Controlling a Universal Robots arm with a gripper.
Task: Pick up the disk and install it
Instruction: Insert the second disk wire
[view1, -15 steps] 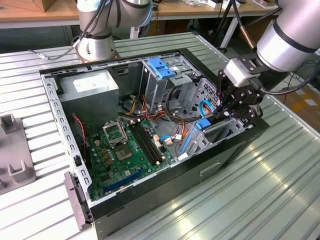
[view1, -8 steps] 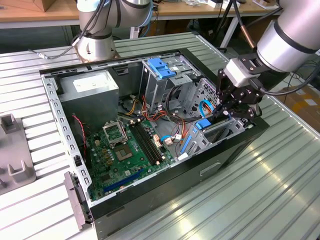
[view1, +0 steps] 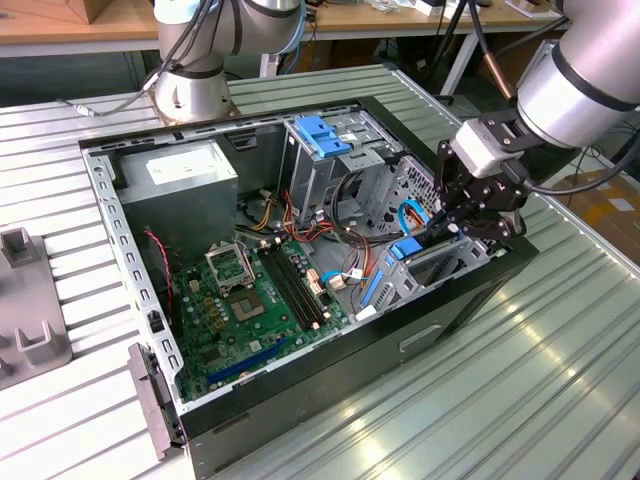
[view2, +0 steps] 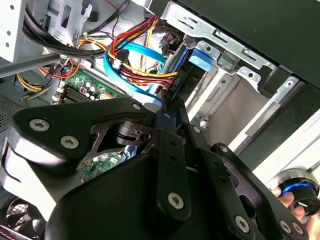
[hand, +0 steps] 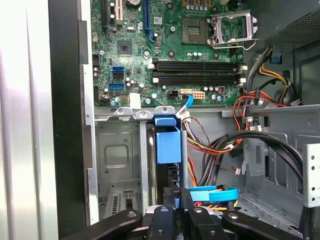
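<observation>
Right now the disk (hand: 167, 145) stands on edge in the drive cage (hand: 117, 165) at the front corner of the open computer case (view1: 330, 400), its blue carrier rail facing the camera in the first wrist view. Its long axis runs down into the slot, and one narrow blue end points out towards the motherboard (hand: 170, 45). In the exterior view the same blue end (view1: 405, 249) shows right of centre, just inside the case's near wall.

One gripper (view1: 455, 222) hangs over that cage from the upper right of the exterior view, its black fingers reaching down to the rear edge of the disk. In the second wrist view the fingers (view2: 167, 150) lie close together along the disk's edge, and in the first wrist view the black linkage (hand: 172, 220) fills the lower middle, directly behind the disk. Whether the fingers actually pinch the disk or merely rest against it I cannot tell.

Counting: one disk, one blue bracket (view1: 322, 135) atop the tall drive bay at upper centre, four black memory slots (hand: 197, 71), one processor socket (hand: 231, 27), and one power supply (view1: 185, 170) at upper left. One blue flat cable (hand: 215, 194) loops beside the disk.
</observation>
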